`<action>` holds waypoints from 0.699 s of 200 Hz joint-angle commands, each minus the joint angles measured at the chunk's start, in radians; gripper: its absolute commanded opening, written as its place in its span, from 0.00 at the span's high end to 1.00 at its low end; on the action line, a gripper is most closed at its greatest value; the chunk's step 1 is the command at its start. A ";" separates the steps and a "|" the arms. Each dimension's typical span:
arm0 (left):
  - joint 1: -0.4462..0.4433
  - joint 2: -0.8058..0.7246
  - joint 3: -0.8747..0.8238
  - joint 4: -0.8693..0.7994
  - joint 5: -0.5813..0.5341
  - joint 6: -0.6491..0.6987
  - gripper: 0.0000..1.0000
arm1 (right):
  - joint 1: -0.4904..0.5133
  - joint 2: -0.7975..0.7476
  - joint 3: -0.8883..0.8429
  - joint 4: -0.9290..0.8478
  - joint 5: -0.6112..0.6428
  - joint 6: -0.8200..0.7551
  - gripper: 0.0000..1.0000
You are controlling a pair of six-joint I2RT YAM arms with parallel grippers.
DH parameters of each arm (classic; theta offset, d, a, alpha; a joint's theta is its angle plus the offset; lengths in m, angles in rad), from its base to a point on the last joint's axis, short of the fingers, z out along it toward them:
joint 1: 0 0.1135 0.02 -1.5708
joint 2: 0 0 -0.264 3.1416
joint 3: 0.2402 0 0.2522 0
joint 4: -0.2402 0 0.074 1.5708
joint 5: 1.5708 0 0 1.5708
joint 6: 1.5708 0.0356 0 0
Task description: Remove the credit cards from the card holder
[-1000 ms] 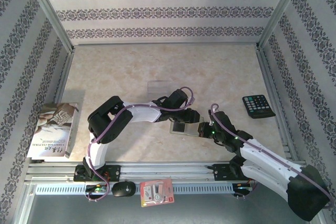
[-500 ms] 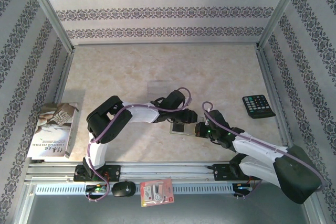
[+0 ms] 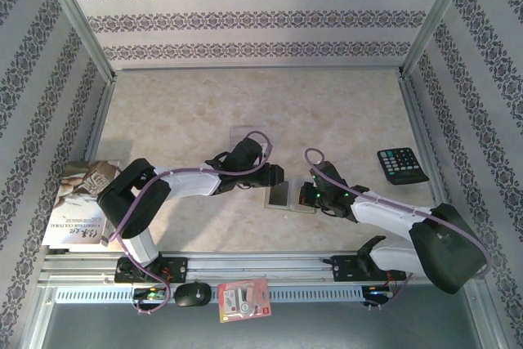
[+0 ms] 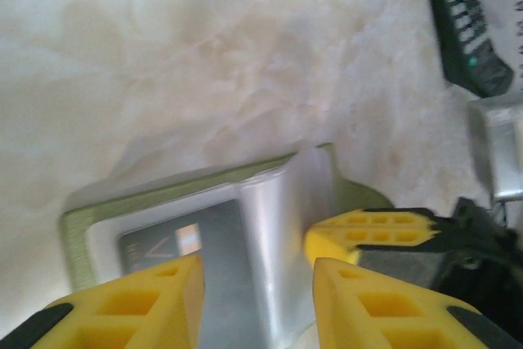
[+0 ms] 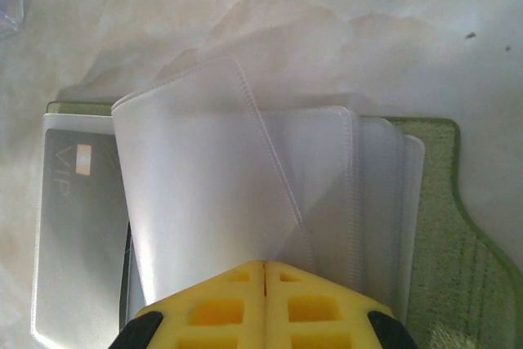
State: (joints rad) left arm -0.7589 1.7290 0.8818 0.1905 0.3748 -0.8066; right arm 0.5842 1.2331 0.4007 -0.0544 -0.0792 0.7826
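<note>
olive-green card holder (image 3: 290,196) lies open in the middle of the table (image 3: 188,112), a little toward the near edge, between the two claws. the step in hand looks like opening up a pocket. the right claw (image 5: 263,288) is clenched, its fingers pressed together on the near edge of the holder's clear pocket leaves, and one leaf curls up off the stack. the left claw (image 4: 257,271) hangs just over the holder's left half, released. its fingers stand part way apart and grip nothing, with the lifted leaf showing in the gap between them. a blackish card (image 5: 78,218) sits in the left-hand pocket, not yet out. the pale card i cannot pick out among the leaves. next, i judge, the left claw must drop, pinch an exposed edge of that blackish card and draw it from its pocket while the right claw pins the holder. the thin, slippery leaves could be caught up with it.
</note>
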 commanded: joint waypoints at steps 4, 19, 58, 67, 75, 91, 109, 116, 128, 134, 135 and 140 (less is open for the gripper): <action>-0.005 -0.011 -0.009 -0.037 -0.061 0.068 0.59 | -0.013 0.013 0.009 -0.152 0.083 0.001 1.00; -0.009 -0.009 0.008 -0.069 -0.076 0.100 0.58 | -0.012 -0.024 0.009 -0.203 0.107 0.017 1.00; -0.016 -0.006 0.037 -0.124 -0.076 0.140 0.57 | -0.012 -0.198 0.031 -0.299 0.098 0.010 0.91; -0.016 -0.007 0.037 -0.128 -0.073 0.143 0.58 | -0.012 -0.232 0.057 -0.329 0.096 -0.002 0.90; -0.016 -0.007 0.033 -0.122 -0.065 0.139 0.58 | -0.012 -0.255 0.084 -0.353 0.096 -0.016 0.90; -0.020 -0.006 0.038 -0.106 -0.038 0.131 0.58 | -0.011 -0.287 0.131 -0.381 0.089 -0.039 0.88; -0.032 0.009 0.062 -0.100 -0.004 0.124 0.58 | -0.011 -0.291 0.167 -0.351 0.046 -0.049 0.83; -0.033 0.012 0.063 -0.100 -0.002 0.114 0.58 | -0.012 -0.277 0.178 -0.320 0.007 -0.043 0.81; -0.026 0.004 0.049 -0.096 -0.016 0.102 0.58 | -0.012 -0.231 0.188 -0.259 -0.055 -0.029 0.81; -0.021 -0.005 0.038 -0.096 -0.026 0.096 0.58 | -0.012 -0.201 0.190 -0.230 -0.080 -0.015 0.81; -0.019 -0.007 0.035 -0.096 -0.028 0.095 0.58 | -0.012 -0.196 0.190 -0.225 -0.085 -0.014 0.81; -0.011 -0.013 0.022 -0.088 -0.032 0.090 0.58 | -0.012 -0.168 0.189 -0.200 -0.107 -0.006 0.80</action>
State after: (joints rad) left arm -0.7788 1.7306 0.9188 0.1047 0.3466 -0.7040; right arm 0.5777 0.9760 0.5709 -0.3447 -0.0677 0.7574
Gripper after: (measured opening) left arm 0.422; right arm 0.189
